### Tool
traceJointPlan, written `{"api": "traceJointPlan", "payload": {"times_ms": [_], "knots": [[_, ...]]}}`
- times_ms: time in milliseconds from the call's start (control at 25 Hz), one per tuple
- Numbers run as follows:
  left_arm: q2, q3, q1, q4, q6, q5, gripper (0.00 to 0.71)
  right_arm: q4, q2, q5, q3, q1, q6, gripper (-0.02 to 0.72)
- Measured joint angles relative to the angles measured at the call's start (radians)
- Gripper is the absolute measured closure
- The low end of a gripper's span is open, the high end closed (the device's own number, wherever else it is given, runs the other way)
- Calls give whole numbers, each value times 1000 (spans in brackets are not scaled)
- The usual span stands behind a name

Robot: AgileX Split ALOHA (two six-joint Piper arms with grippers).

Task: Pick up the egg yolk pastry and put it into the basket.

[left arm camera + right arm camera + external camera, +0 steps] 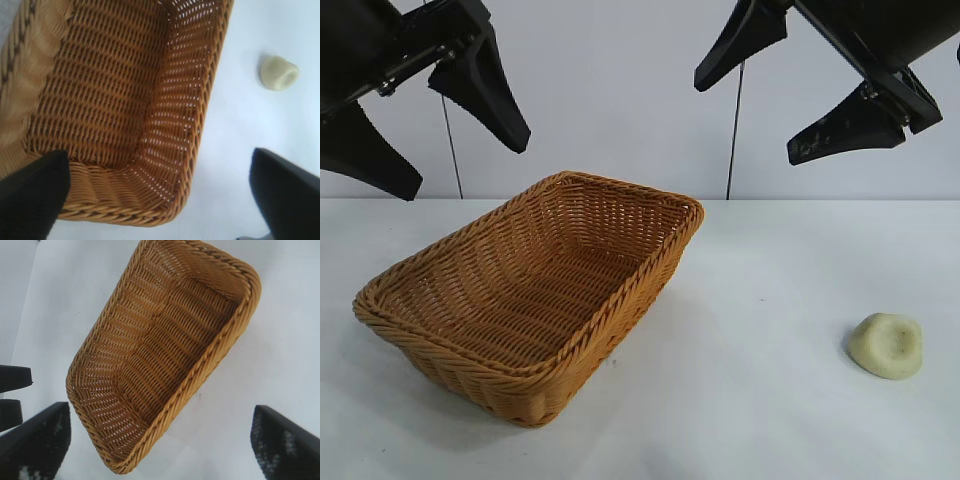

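The egg yolk pastry [887, 345], a small pale cream lump with a dimple, lies on the white table at the right front; it also shows in the left wrist view [278, 72]. The orange-tan wicker basket [650, 262] stands left of centre with nothing in it, and both wrist views look down on its rim [197, 165] [210, 365]. My left gripper [468, 158] hangs high at the upper left, open. High at the upper right, my right gripper [752, 122] is open too, well above the pastry. Neither holds anything.
A pale wall rises behind the table, with two thin dark cables [732, 130] hanging down it. White tabletop [770, 300] lies between the basket and the pastry.
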Motion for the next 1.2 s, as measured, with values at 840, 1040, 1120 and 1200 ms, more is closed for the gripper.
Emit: {"api": "traceJointPlan", "payload": {"times_ms": [840, 1040, 1120, 1200], "knots": [[-233, 232, -135, 155, -617, -44, 15, 0, 0, 0, 0, 0, 0, 8], [-203, 246, -210, 396, -1037, -82, 15, 0, 0, 0, 0, 0, 0, 8], [-183, 246, -211, 488, -1202, -84, 15, 0, 0, 0, 0, 0, 0, 8], [-160, 246, -211, 535, -1306, -90, 15, 0, 0, 0, 0, 0, 0, 8]]}}
